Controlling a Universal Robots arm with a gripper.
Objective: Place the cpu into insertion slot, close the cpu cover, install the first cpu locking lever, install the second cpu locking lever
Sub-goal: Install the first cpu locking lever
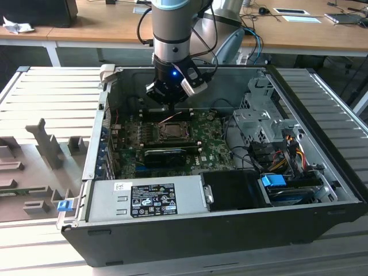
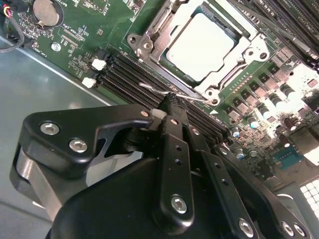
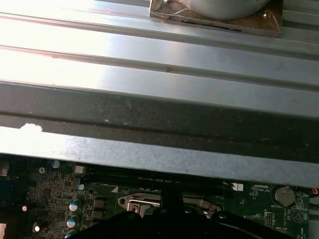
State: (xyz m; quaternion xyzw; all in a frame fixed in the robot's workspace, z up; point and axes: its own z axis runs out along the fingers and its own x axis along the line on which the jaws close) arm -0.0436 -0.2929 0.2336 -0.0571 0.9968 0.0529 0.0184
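The cpu (image 2: 199, 45), silver-topped, lies in the insertion slot (image 1: 172, 130) on the green motherboard. The silver cpu cover (image 2: 249, 52) lies flat around it, framing the chip through its window. A thin wire locking lever (image 2: 152, 88) runs along the near side of the socket, its hooked end lifted off the board. My gripper (image 2: 169, 98) is shut, its black fingertips pressed together right against that lever wire. In the exterior view the gripper (image 1: 172, 108) hangs just behind the socket inside the open case. The first wrist view catches the socket's metal frame (image 3: 164, 203) beyond the dark gripper body.
Long black memory slots (image 2: 134, 74) lie between gripper and socket. A coin battery (image 2: 47, 11) sits on the board. The power supply (image 1: 146, 198) spans the case front, with a drive cage (image 1: 259, 115) and cables (image 1: 282, 152) on the exterior view's right. The case wall (image 3: 149, 109) stands close by.
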